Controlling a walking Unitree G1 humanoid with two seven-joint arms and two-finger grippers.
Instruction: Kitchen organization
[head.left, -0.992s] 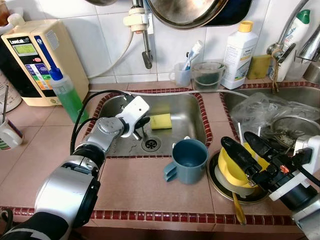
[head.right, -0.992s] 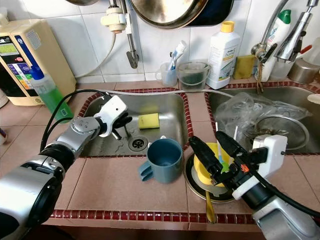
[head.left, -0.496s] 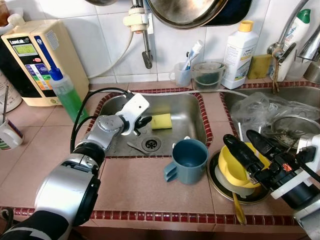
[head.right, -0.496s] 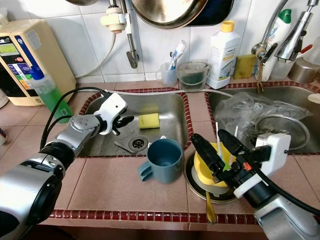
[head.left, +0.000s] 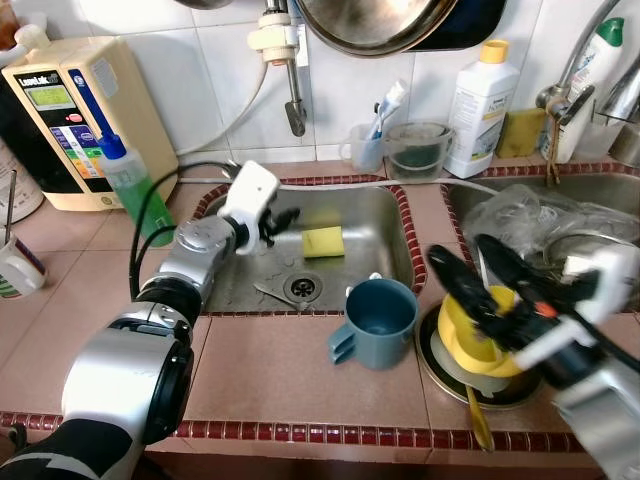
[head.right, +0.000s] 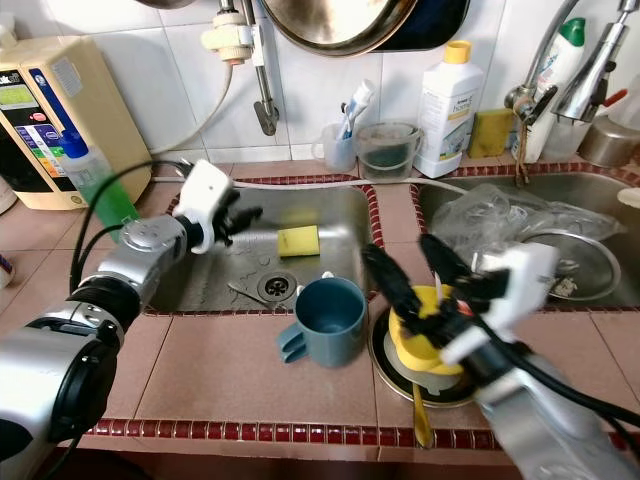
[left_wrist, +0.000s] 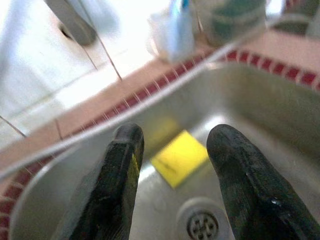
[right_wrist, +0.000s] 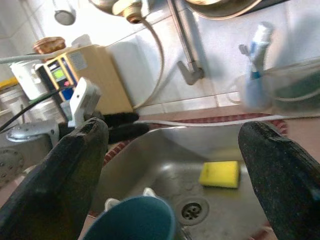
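Note:
My left gripper hangs open and empty over the left part of the steel sink. A yellow sponge lies on the sink floor just beyond its fingertips. A small grey utensil lies beside the drain. A blue mug stands on the tiled counter in front of the sink. To its right a yellow cup sits on a round metal plate. My right gripper is wide open just above that cup, blurred.
A green soap bottle and a beige water appliance stand at the back left. A toothbrush cup, a glass and a white bottle line the wall. Crumpled plastic lies in the right basin. A gold spoon rests by the plate.
My left gripper rose from the drain; the grey utensil now lies by the drain. My right gripper swung left over the yellow cup.

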